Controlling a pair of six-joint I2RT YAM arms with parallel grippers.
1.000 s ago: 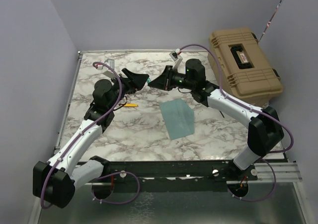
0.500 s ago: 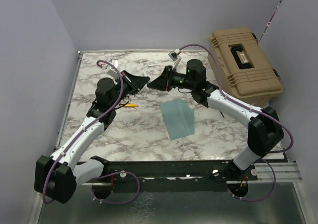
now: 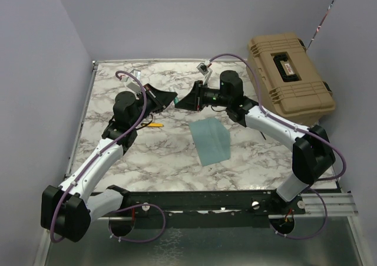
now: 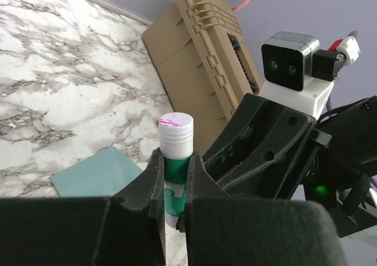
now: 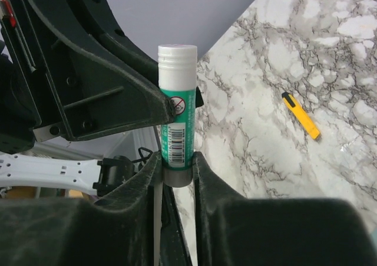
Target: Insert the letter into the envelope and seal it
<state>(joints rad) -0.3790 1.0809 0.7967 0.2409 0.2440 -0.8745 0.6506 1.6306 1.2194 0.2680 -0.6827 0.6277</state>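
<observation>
- Top external: both arms are raised over the far middle of the worktop [image 3: 147, 154], with the left claw [image 3: 169, 97] and right claw [image 3: 185, 99] tip to tip. What sits between them is too small to tell here.
- A second ago the left claw stood spread; now it looks pressed together. The right arm has barely moved.
- The envelope [image 3: 210, 139] lies flat on the worktop nearer the bases and apart from both claws, in the same spot as before. I cannot tell the flap's state.
- No cream letter shows in any view. It may already be inside, but I cannot tell.
- A small yellow tool [image 3: 154, 124] lies under the left arm, and a tan case [image 3: 288, 77] sits far right.
- Left wrist: the left claw is pinching the green body of a glue stick [image 4: 175, 160], white end up. A teal corner of the envelope shows below, well apart.
- Right wrist: the same glue stick stands upright, with the right claw's fingers [image 5: 203, 177] on either side of its grey base. They are touching or just off it, so I cannot tell whether it still pinches.
- Judgement: the left's fresh grip looks like a handover, or a brace so that one end can be twisted or pulled. This is glue prep for sealing; the glue has not reached the flap, so sealing is not yet done.
- Risk: if the right lets go early, the stick could tilt in the left's grip.
</observation>
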